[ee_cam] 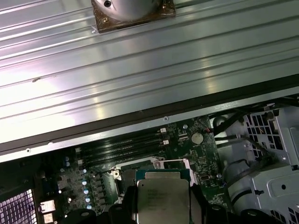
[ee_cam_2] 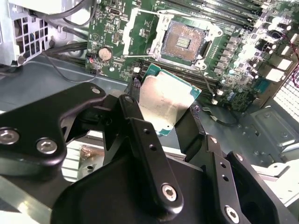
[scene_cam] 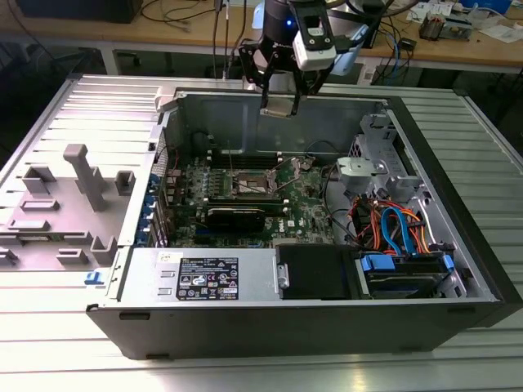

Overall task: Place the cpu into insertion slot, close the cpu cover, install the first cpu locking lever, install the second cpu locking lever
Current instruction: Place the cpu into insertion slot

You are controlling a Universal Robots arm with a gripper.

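Black jointed links of the pincer (ee_cam_2: 164,106) crowd the near part of the second wrist view, and its two fingers (ee_cam_2: 190,125) pinch the cpu (ee_cam_2: 168,99) by opposite edges. The chip's silvery top faces the camera and a thin green border shows along its upper edges; it sits tilted between the fingers, clear of everything below.

Beyond the chip lies the green board (ee_cam_2: 117,32), with the insertion slot (ee_cam_2: 184,39) well apart from the cpu. Its dark, gold-tinted pin field lies bare inside a silver rim. A round coin cell (ee_cam_2: 104,53) sits on the board to one side of the slot, and long black memory slots (ee_cam_2: 233,7) run along the other side.

In the exterior view the pincer (scene_cam: 279,104) hangs high over the far side of the open computer case (scene_cam: 270,327), with the cpu (scene_cam: 279,106) showing as a pale plate at its tip. The insertion slot (scene_cam: 256,184) lies lower and nearer, in the middle of the board (scene_cam: 306,200). A labelled power supply (scene_cam: 204,278) fills the near part of the case, and blue and orange cables (scene_cam: 392,229) bunch at the exterior view's right. The case rests on a ribbed metal bench (scene_cam: 245,371), and a grey plastic fixture (scene_cam: 82,175) stands on it at the exterior view's left.

In the first wrist view the cpu (ee_cam: 162,198) sits between the dark fingers above the board.
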